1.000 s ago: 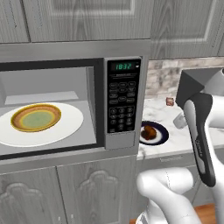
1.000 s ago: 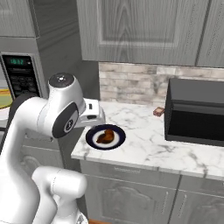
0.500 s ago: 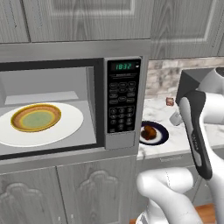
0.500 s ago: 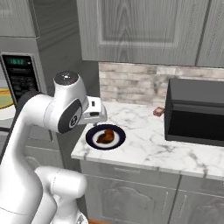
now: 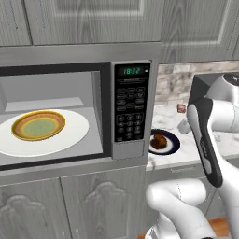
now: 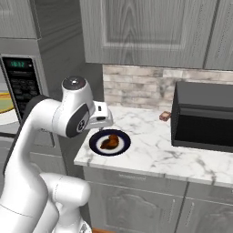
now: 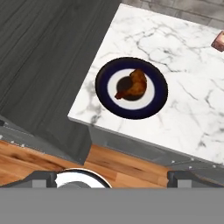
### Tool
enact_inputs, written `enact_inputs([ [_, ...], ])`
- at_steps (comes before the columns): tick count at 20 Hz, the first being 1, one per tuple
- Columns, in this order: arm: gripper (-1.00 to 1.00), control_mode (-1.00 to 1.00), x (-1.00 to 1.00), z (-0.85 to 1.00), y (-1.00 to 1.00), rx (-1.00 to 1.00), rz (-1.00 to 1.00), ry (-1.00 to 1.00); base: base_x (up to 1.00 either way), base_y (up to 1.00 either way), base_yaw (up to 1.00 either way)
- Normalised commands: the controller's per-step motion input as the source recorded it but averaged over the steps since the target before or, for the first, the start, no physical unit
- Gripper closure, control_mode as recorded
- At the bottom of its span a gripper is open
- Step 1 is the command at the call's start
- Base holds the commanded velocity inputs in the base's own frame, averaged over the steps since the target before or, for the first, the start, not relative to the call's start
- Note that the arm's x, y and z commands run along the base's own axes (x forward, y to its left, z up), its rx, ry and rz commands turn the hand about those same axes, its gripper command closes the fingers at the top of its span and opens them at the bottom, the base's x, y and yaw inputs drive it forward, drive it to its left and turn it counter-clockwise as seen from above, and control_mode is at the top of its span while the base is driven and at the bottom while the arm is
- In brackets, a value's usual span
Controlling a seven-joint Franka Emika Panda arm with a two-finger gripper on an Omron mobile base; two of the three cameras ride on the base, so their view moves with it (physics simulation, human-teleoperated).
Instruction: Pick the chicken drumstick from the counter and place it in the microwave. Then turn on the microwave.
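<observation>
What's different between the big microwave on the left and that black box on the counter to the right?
The microwave has a grey frame; the black box appliance is dark all over. The microwave stands open, showing a white turntable with a yellow-brown bowl on it; the black box appliance is shut. The microwave has a keypad with a lit green display; no such panel shows on the black box appliance. Both are boxy kitchen appliances.

You see a reddish-brown chicken drumstick (image 7: 133,85) on a dark blue plate (image 7: 154,103) with a white centre. The counter (image 7: 192,109) is white marble with grey veins. At nine o'clock in the left base view, the grey microwave (image 5: 131,109) shows green digits, a white turntable (image 5: 70,135) and a yellow-brown bowl (image 5: 38,125).
</observation>
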Motion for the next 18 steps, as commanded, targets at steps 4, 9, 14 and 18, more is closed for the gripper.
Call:
enact_inputs([
  [4, -1.0, -1.0, 0.22, -0.25, 0.0, 0.0, 0.02, 0.0, 0.0, 0.0, 0.0],
  [9, -1.0, -1.0, 0.27, -0.26, 0.0, 0.0, 0.01, 0.0, 0.0, 0.0, 0.0],
  [14, -1.0, -1.0, 0.31, -0.24, 0.0, 0.0, 0.0, 0.0, 0.0, 0.0, 0.0],
  [18, -1.0, -1.0, 0.3, -0.22, 0.0, 0.0, 0.0, 0.0, 0.0, 0.0, 0.0],
])
